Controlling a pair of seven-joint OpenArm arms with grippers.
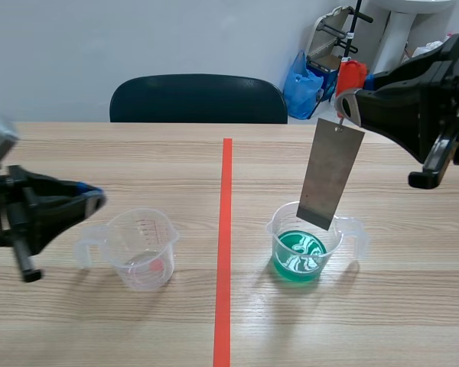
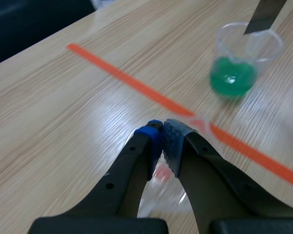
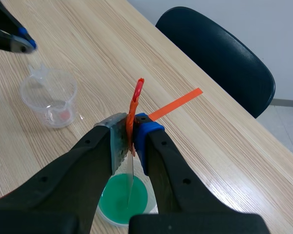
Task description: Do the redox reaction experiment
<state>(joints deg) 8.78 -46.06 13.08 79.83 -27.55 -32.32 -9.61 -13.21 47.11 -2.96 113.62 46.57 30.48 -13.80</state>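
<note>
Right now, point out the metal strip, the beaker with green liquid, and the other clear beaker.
metal strip (image 1: 330, 174): scene view, middle of its flat face.
green-liquid beaker (image 1: 361, 233): scene view, on its handle.
clear beaker (image 1: 144, 229): scene view, on its graduated wall.

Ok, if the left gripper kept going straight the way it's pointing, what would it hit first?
Most likely the empty clear cup. The left gripper, fingers shut, points toward it, and the cup's handle is nearest. The tips may sit slightly above the handle, so depth is unclear.
</note>
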